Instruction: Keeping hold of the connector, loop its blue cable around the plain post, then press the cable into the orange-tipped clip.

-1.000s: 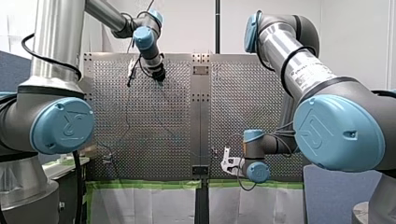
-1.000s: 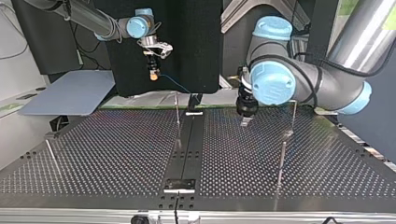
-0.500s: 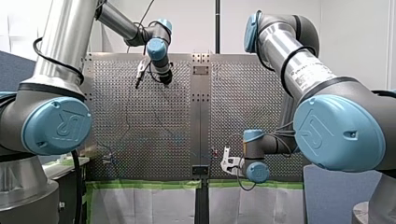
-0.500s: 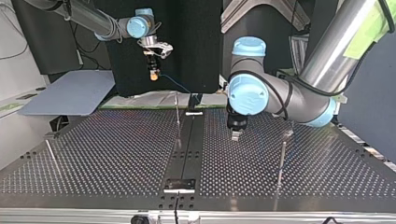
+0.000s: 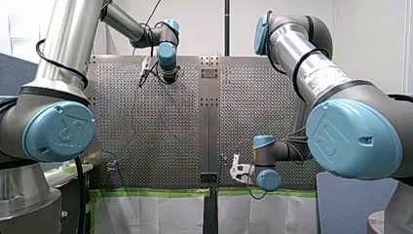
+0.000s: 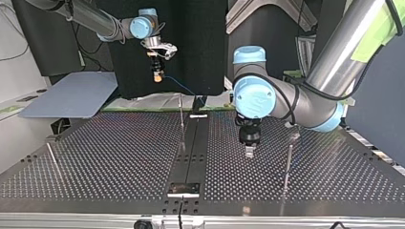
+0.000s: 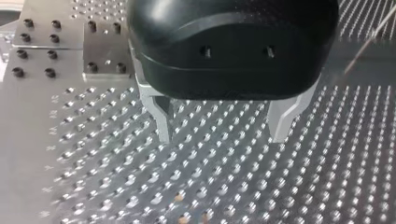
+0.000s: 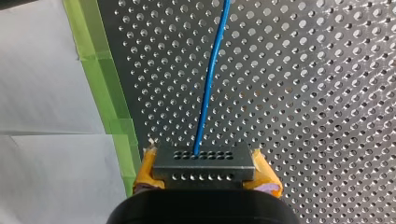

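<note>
Perforated steel table [image 5: 160, 122], front view: my left gripper [image 5: 169, 78] hangs over the far part, at eleven o'clock of the view, its fingers unreadable from here. My right gripper [image 5: 237, 169] sits at five o'clock, by the near edge with its green tape [image 5: 156, 192].

Top view: my right gripper is at eleven o'clock, raised beyond the table's far edge. The blue cable [image 6: 179, 87] drops from it toward four o'clock. My left gripper points down close over the holes, just past centre toward three o'clock. A slim post [image 6: 181, 117] stands at twelve o'clock of centre, and a second post [image 6: 288, 164] at three o'clock of my left gripper.

Left wrist view: the black housing carries two metal fingers [image 7: 161, 119], spread wide apart with nothing between them, over bare perforated plate.

Right wrist view: the yellow pads [image 8: 147, 170] are clamped on either end of the grey connector [image 8: 203, 163]. The blue cable leaves its hole row and runs straight ahead over the table. Green tape and a white sheet [image 8: 46, 93] lie beside it.
</note>
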`<state>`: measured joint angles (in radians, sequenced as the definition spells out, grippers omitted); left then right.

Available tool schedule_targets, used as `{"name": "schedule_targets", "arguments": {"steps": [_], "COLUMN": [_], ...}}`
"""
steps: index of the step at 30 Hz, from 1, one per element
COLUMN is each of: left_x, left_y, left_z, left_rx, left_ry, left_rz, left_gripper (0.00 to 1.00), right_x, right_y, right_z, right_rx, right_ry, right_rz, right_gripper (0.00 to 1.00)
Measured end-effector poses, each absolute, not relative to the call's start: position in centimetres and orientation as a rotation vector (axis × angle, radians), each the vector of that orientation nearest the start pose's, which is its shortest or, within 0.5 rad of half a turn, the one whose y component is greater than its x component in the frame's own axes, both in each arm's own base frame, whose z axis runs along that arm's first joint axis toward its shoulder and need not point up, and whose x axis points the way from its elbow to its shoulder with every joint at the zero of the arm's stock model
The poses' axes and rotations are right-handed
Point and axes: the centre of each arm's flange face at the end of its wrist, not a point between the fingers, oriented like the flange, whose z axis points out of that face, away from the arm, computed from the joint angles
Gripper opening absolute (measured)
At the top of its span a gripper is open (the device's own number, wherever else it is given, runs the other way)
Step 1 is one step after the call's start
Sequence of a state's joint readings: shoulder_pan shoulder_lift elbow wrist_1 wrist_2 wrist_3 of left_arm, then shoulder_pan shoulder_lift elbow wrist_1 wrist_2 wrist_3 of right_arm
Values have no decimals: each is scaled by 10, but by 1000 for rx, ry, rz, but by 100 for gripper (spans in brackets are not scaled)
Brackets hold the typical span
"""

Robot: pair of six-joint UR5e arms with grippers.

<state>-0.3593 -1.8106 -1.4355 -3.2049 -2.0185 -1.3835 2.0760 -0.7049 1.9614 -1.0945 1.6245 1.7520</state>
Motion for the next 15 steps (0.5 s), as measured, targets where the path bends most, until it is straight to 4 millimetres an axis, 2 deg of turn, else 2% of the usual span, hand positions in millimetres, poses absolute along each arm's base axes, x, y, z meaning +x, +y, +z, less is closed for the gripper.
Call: {"name": "schedule_targets", "arguments": {"steps": [5,15], "left_x": [504,527], "left_y": [-287,-289], "left_z": [415,371], "left_rx": [167,198], "left_ry": [1691,1705], "left_rz": [302,455], "left_gripper": [100,100], "right_x": [367,368], "right_y": [-399,-399], "right_z": [-49,-49], "right_rx": [1617,1617], "right_ry": [-1220,-1219], "right_rz": [1535,1536], "right_gripper": [0,0]}}
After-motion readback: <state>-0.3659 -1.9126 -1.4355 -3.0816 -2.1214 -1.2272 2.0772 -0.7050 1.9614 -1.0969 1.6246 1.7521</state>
